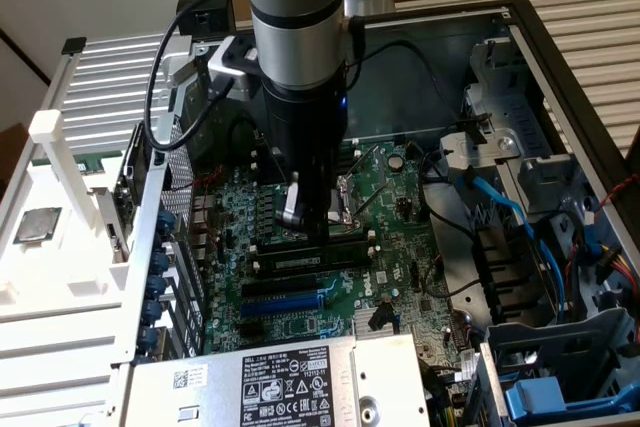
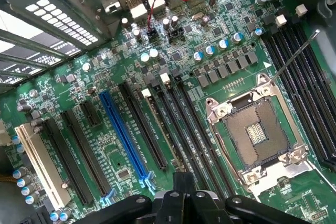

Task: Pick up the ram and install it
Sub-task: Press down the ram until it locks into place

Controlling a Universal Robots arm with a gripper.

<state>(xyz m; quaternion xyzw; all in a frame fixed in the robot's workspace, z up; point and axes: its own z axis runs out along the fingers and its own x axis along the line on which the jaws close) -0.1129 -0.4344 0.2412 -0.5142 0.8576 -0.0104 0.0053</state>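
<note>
The pincer [image 1: 308,219] is down inside the open computer case [image 1: 560,67], its tips drawn tight together with nothing gripped between them that I can make out. It stands over the bank of black memory slots [image 1: 262,272] on the green board [image 1: 395,247], just to the near side of the bare silver processor socket [image 1: 350,209].

The ram [image 1: 300,260] is no longer being carried. It stands on edge in one of those slots, right at the near side of the pincer's tips, its pale label strip facing the near side of the case. Whether the tips actually press on its top edge or hover just above it, I cannot tell.

In the wrist view the pincer [image 2: 184,198] hangs over the long slots [image 2: 173,124] beside the socket [image 2: 257,129].

I judge the job nearly through: the pick-up is done and the stick sits in its slot. What I cannot confirm is whether it is pushed fully home and the white end clips [image 2: 146,93] have snapped shut
</note>
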